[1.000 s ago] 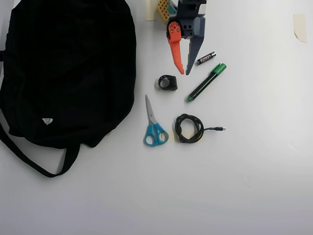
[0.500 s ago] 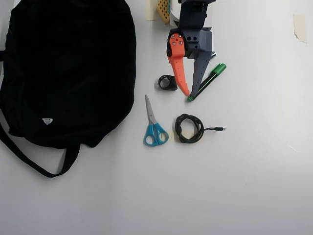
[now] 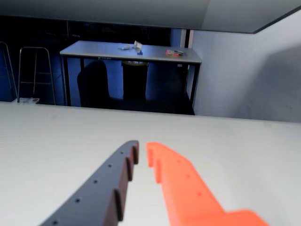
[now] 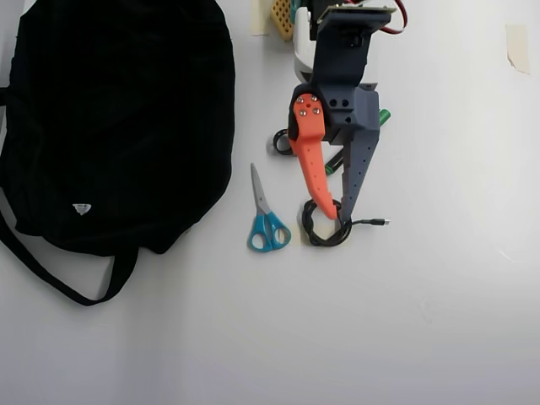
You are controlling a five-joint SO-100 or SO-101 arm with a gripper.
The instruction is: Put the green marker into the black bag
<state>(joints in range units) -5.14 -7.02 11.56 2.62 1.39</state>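
green marker (image 4: 333,162) mostly under fingers (image 4: 314,173)

the overhead view looks straight down on the white table (image 4: 439,321), far enough up to take in the whole spread, with the arm entering from the top edge. taking the black bag (image 4: 118,118) as landmark: it fills the upper left, and the gripper (image 4: 336,216) hangs to its right near centre, fingers pointing toward the bottom edge. the wrist view rides just behind those fingers, well above the tabletop, facing out level across bare white surface to a far desk (image 3: 131,51) and dim room (no bag here). both views share only the gripper (image 3: 142,149) and the table (image 3: 47,136) around it.
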